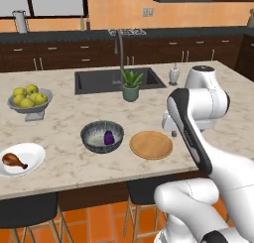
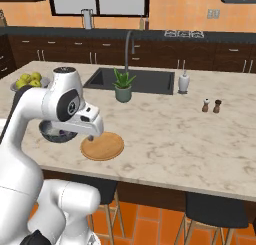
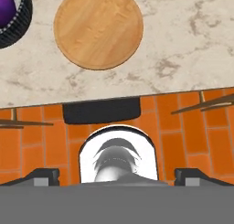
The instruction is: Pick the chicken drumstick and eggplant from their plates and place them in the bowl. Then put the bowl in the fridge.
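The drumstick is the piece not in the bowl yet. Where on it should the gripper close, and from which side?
Probably from above, across the thick meaty end of the chicken drumstick: it lies flat on the white plate, bone end pointing right toward the bowl.

Glossy white rounded arm segments with dark grey joint bands; a black cap tops one joint; two small dark finger tips edge the hand
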